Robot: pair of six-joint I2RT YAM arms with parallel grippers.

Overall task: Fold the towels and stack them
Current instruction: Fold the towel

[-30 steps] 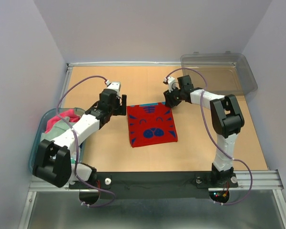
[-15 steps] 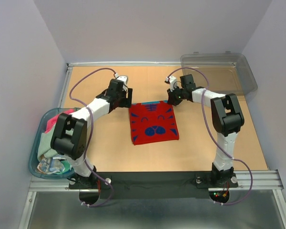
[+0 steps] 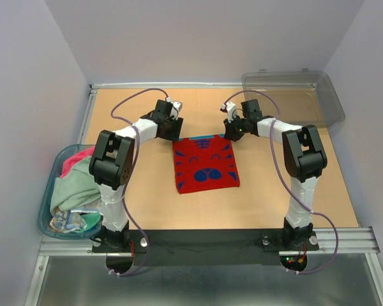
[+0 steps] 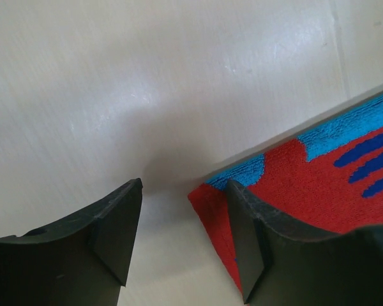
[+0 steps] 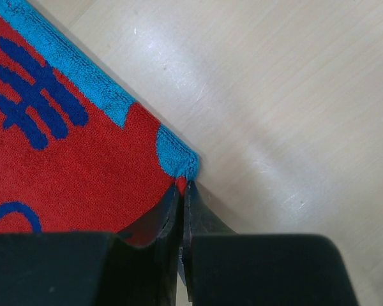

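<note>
A red towel (image 3: 205,164) with blue markings and a light-blue far edge lies flat on the tan table. My left gripper (image 3: 172,134) is low at its far left corner and open. In the left wrist view that corner (image 4: 210,197) lies between the fingers, and the right finger (image 4: 249,242) rests over the towel's (image 4: 319,185) edge. My right gripper (image 3: 232,136) is at the far right corner. The right wrist view shows the right gripper (image 5: 184,188) shut, pinching the tip of the towel (image 5: 70,159). More towels, teal (image 3: 76,188) and pink (image 3: 70,164), are heaped in a tub.
The blue-rimmed tub (image 3: 46,213) sits at the table's left edge beside the left arm. A clear grey plastic bin (image 3: 293,95) stands at the far right corner. Walls close in the table on the left, right and back.
The left arm has swung away from the tub to the towel's far left corner, and its jaws have narrowed. The right gripper has shut on the far right corner.
</note>
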